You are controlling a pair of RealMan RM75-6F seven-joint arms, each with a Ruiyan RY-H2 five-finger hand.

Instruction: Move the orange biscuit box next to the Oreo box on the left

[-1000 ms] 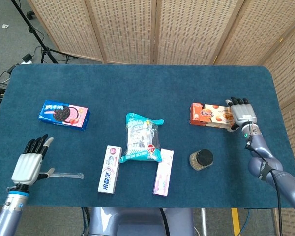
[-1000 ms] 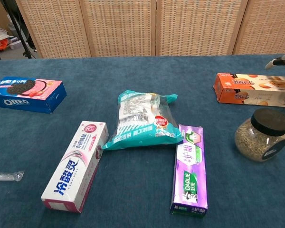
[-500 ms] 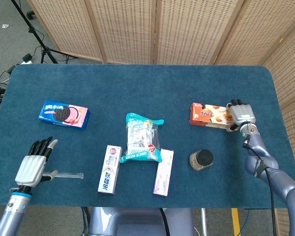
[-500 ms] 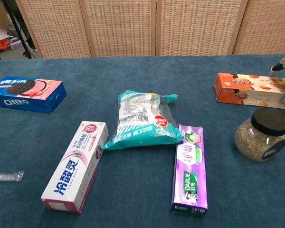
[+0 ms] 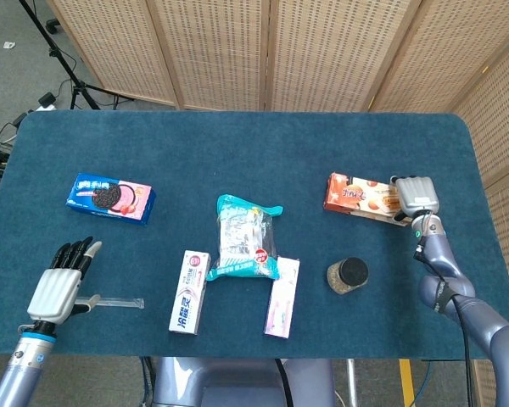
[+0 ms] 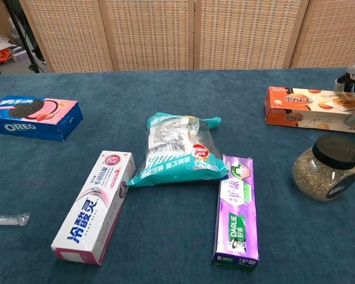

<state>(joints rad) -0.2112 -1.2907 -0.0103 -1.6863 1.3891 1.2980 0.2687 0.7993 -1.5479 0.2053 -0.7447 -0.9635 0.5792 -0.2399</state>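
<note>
**Now gripping the orange box at its right end**

Right now we are holding the orange biscuit box (image 5: 360,196) with our right hand (image 5: 415,197), fingers wrapped over its right end. It is sitting on the table's (image 5: 237,153) right side, long axis running left-right. The Oreo box (image 5: 110,197) is lying well apart, far left. Our left hand (image 5: 61,282) is resting nearer the Oreo box, fingers apart, holding nothing. Compared with a second ago, our fingers are folding down onto the box, which is shifting slightly leftward and is still resting on the table.
</note>
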